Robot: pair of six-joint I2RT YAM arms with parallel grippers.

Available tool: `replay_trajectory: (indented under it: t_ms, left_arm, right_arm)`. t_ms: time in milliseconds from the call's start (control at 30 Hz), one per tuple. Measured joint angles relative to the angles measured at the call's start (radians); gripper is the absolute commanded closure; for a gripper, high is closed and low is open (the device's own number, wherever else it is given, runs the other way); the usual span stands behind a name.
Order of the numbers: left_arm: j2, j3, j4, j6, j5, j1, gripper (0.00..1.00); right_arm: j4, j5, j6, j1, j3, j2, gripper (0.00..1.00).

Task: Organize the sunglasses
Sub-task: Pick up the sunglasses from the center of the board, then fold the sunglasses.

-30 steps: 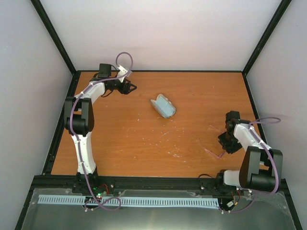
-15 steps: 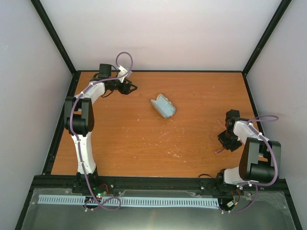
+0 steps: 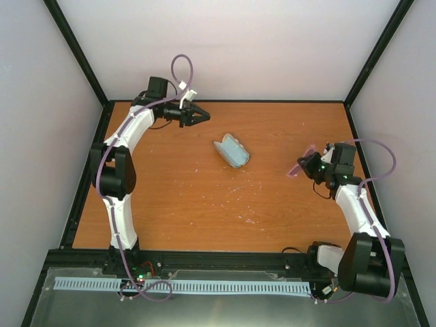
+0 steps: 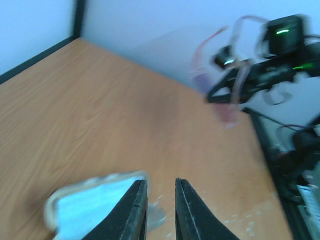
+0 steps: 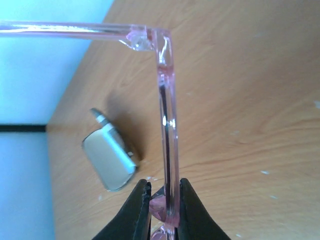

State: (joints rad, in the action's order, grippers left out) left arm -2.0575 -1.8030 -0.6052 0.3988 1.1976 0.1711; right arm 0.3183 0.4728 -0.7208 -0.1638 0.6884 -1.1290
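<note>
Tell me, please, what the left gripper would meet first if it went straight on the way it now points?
Probably the right arm past the case, which lies well below the line of the left gripper. Depth is unclear, so it could brush the held sunglasses first.

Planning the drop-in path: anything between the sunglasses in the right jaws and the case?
Nothing visible. The sunglasses are clamped in the right gripper, off to the right of the case, with only bare table between. The left gripper hangs on the case's far-left side, off that line.
</note>
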Motion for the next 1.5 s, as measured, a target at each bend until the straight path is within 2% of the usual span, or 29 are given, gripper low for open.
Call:
replay_trajectory:
  t_ms: [133,267,433,600,1067,1267,1500]
  left_arm:
    - [0.043,-0.114,-0.164,0.099,0.134,0.050,0.85]
    - [0.082,-0.198,-0.362,0.249,0.225,0.089,0.86]
    - [0.103,-0.216,-0.520,0.375,0.292,0.129,0.85]
    - [0.102,-0.201,-0.584,0.428,0.303,0.169,0.83]
    - [0.100,-0.194,-0.507,0.364,0.314,0.237,0.81]
    - [0.097,-0.168,-0.388,0.269,0.283,0.241,0.80]
    - [0.077,-0.117,-0.203,0.164,0.174,0.241,0.79]
  right_arm:
    - [-0.152,0.122,-0.017,0.035,-0.003,-0.082,0.97]
    - [-0.272,0.190,-0.052,0.109,0.062,-0.226,0.97]
    - [-0.321,0.220,-0.054,0.254,0.267,-0.376,0.97]
    - [-0.369,0.238,-0.054,0.362,0.357,-0.399,0.97]
    - [-0.391,0.235,-0.082,0.506,0.371,-0.403,0.97]
    - [-0.413,0.247,-0.085,0.544,0.387,-0.404,0.97]
    - [-0.425,0.281,-0.088,0.572,0.375,-0.376,0.97]
